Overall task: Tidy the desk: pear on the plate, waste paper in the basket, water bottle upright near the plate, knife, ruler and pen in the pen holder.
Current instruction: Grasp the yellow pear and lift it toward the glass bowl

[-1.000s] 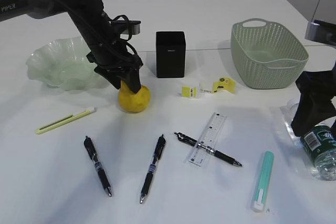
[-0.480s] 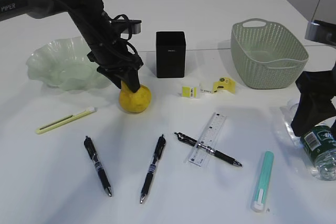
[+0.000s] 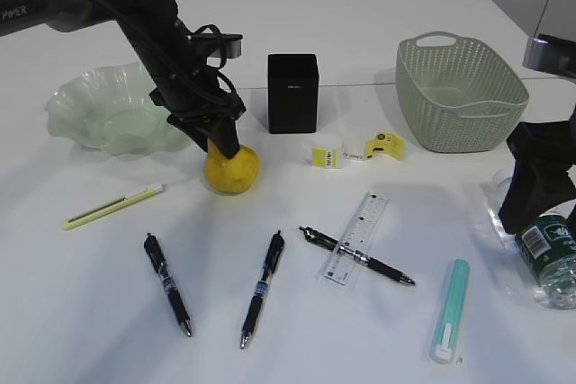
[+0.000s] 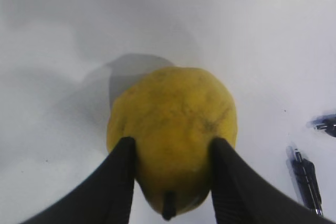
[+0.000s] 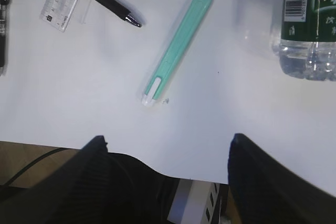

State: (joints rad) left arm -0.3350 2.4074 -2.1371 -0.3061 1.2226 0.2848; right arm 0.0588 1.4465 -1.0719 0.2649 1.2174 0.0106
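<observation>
My left gripper [image 3: 220, 146] is shut on the yellow pear [image 3: 232, 171], which rests on the table in front of the pale green plate [image 3: 90, 114]. In the left wrist view both fingers press the sides of the pear [image 4: 173, 124] near its stem, the gripper [image 4: 170, 148] straddling it. My right gripper [image 3: 526, 218] is open and empty beside the lying water bottle [image 3: 551, 258]. In the right wrist view the gripper [image 5: 165, 142] hangs over the table's front edge, with the bottle [image 5: 307, 24] at the upper right. The black pen holder [image 3: 292, 93] stands mid-table.
Yellow waste paper [image 3: 358, 150] lies left of the green basket [image 3: 504, 78]. A clear ruler [image 3: 357, 237] lies under a pen [image 3: 378, 267]. Two more pens [image 3: 167, 283] [image 3: 262, 287], a yellow-green knife [image 3: 112, 206] and a teal knife [image 3: 449, 309] lie in front.
The left gripper and the pear are still in the same place. The right arm has not moved.
</observation>
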